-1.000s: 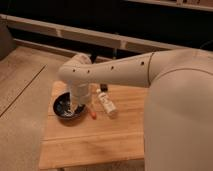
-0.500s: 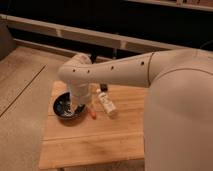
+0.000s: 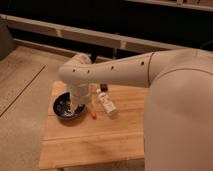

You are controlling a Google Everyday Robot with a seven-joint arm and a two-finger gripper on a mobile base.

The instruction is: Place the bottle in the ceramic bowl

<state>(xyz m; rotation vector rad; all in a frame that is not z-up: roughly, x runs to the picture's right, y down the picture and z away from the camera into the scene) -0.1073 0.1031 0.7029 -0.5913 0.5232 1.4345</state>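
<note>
While we compare this moment with the second before it, we find almost nothing changed: the arm (image 3: 115, 72) keeps the same bent pose and the gripper (image 3: 76, 106) still hangs low over the black bowl (image 3: 57, 106), at or just inside its right part. We cannot tell whether the pincer is apart or together, since the wrist above it hides that end. The bottle (image 3: 107, 102) is not in the bowl. It rests on the wooden table (image 3: 90, 145), a little to the right of the bowl, white cap toward the back, and it seems to lie at a slant rather than stand. Nothing appears to be held, so we judge the task to be at its start, with the grasp not yet made and the gripper waiting over the goal and not over the thing to be carried. Between bowl and bottle lies a thin orange-red stick (image 3: 93, 111), close to the bowl's right edge. We judge it the one thing likely to be nudged when the gripper crosses toward the bottle or brings it back.
</note>
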